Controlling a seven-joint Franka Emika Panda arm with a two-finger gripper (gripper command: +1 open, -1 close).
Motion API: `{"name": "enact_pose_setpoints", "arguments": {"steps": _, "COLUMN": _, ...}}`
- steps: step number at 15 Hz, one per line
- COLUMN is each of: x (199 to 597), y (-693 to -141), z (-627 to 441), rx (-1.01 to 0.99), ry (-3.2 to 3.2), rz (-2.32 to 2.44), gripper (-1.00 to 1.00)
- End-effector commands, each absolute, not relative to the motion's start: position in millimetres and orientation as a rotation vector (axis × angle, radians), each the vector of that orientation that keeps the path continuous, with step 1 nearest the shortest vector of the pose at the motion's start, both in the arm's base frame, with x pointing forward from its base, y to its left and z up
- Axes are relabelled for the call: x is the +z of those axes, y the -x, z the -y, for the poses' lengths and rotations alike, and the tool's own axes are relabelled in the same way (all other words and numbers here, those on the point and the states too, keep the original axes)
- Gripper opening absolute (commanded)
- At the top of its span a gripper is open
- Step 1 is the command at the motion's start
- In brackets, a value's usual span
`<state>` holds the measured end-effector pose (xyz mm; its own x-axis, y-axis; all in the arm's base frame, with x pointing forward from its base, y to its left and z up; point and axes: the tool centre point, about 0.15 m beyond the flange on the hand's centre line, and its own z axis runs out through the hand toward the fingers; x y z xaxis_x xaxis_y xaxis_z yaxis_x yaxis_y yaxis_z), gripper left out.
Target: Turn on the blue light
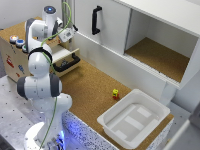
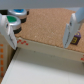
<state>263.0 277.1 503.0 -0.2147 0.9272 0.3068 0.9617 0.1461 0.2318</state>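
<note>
Two fingers stand spread apart, grasping nothing, above the cork surface; the blue light sits just beyond one fingertip, beside a reddish button; well apart, a white bin lies empty; an open drawer shows nothing discernible inside.

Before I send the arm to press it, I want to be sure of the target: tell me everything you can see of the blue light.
The blue light is a small round button lamp with a blue cap and a pale whitish rim. It sits upright on top of a wooden box at the exterior view's left, beside a reddish-capped button. Nothing touches it; the gripper hangs apart from it. The pictures are too blurred to tell whether it is lit.
</note>
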Motion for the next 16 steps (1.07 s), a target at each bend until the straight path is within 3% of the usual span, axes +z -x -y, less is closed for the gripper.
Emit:
{"name": "enact_pose_setpoints", "arguments": {"steps": 1, "x": 510, "y": -262, "z": -261, "rx": -0.220, "ry": 1.822, "rz": 2.326, "gripper": 1.00}}
{"name": "enact_pose_setpoints", "arguments": {"steps": 5, "x": 521, "y": -259, "z": -292, "rx": -0.023, "ry": 2.026, "rz": 2.377, "gripper": 1.00}}
{"name": "enact_pose_setpoints", "arguments": {"steps": 10, "x": 501, "y": -249, "z": -339, "rx": 0.179, "ry": 2.327, "rz": 2.280, "gripper": 1.00}}
{"name": "enact_pose_setpoints", "arguments": {"steps": 16, "x": 510, "y": -230, "z": -389, "rx": 0.055, "ry": 2.591, "rz": 1.797, "gripper": 1.00}}
